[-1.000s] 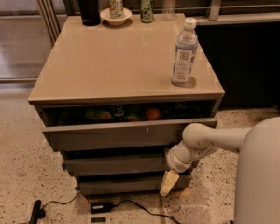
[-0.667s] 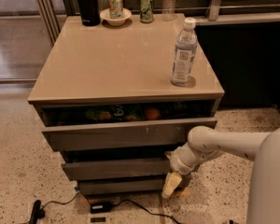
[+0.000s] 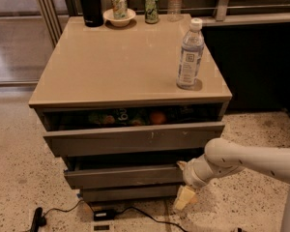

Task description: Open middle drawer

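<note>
The middle drawer (image 3: 123,176) is the medium-width grey-brown front under the wide top drawer (image 3: 135,140). It stands a little way out, with a dark gap above its top edge. My gripper (image 3: 184,183) is at the drawer's right end, low beside the cabinet, its pale tip hanging down toward the floor. The white arm (image 3: 246,159) reaches in from the right edge of the view. The narrowest bottom drawer (image 3: 128,193) sits beneath.
The top drawer is ajar, with fruit and packets visible inside. On the cabinet top (image 3: 121,62) stand a water bottle (image 3: 190,54), a black flask (image 3: 90,4), two cans and a bowl (image 3: 119,16). A black cable (image 3: 101,211) lies on the speckled floor in front.
My gripper and forearm have shifted slightly right and lower in the view, staying at the middle drawer's right end. The middle drawer has come further out.
</note>
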